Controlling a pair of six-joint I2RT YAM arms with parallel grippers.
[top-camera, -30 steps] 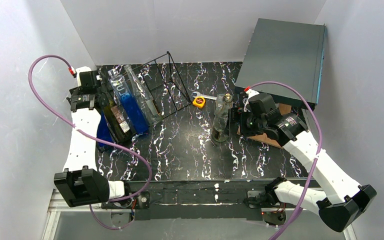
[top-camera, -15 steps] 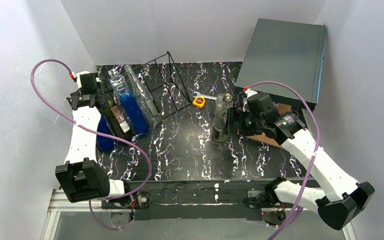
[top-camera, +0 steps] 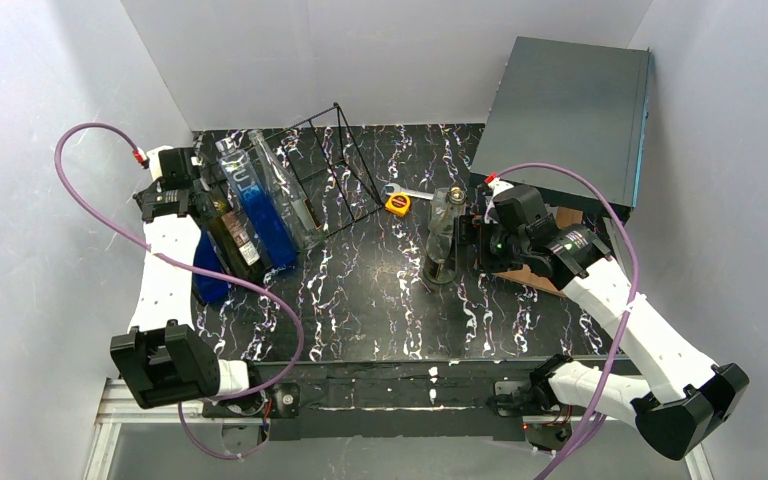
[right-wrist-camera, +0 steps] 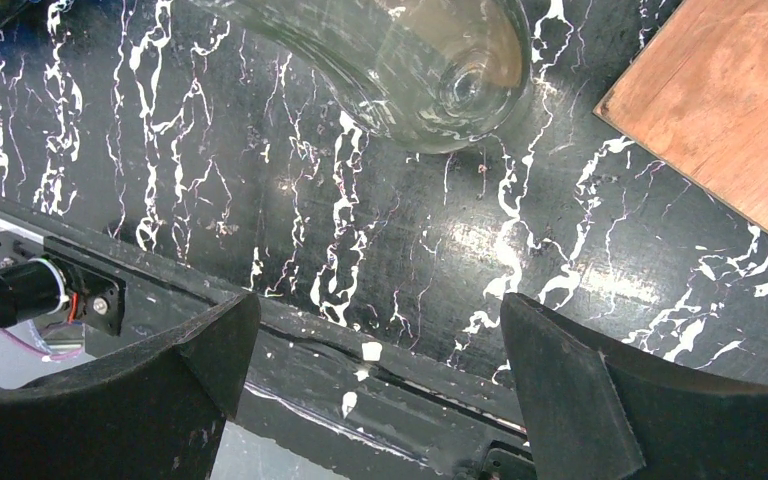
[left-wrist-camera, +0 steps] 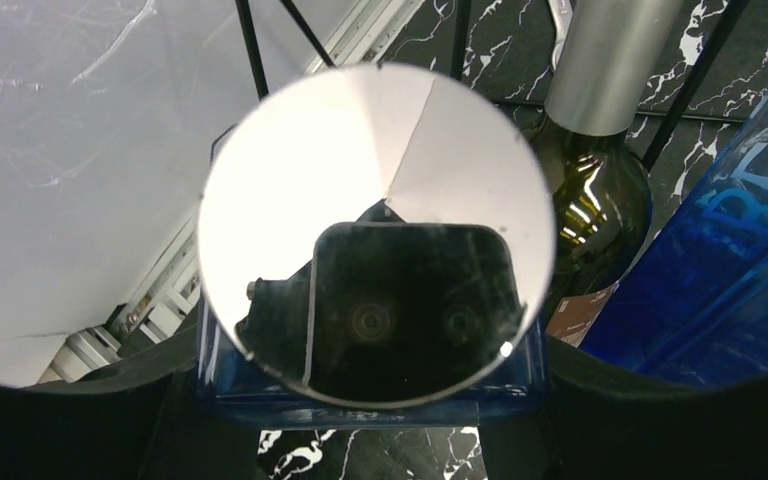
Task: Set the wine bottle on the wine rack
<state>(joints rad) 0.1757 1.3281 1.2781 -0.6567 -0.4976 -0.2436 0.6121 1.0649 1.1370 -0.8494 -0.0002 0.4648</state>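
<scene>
The black wire wine rack (top-camera: 332,160) stands at the back left. A dark green wine bottle (top-camera: 230,228), a blue bottle (top-camera: 262,215) and a clear bottle (top-camera: 285,190) lean on it. My left gripper (top-camera: 182,195) sits over another blue bottle (top-camera: 210,278) with a round silver cap (left-wrist-camera: 360,170). Its fingers (left-wrist-camera: 70,420) press on both sides of that bottle's shoulders. A clear glass bottle (top-camera: 443,238) stands upright mid-table. My right gripper (top-camera: 468,240) is open just right of it. In the right wrist view the bottle's base (right-wrist-camera: 430,80) lies ahead of the open right gripper (right-wrist-camera: 377,310), not between the fingers.
A dark grey box (top-camera: 570,110) fills the back right corner. A wooden board (right-wrist-camera: 730,110) lies under the right wrist. A yellow tape measure (top-camera: 397,205) and a wrench (top-camera: 407,191) lie behind the clear bottle. White walls close in on the left, back and right.
My right gripper has stayed just right of the standing clear bottle. My left gripper has moved slightly down; the bottles on the rack have not visibly moved.
</scene>
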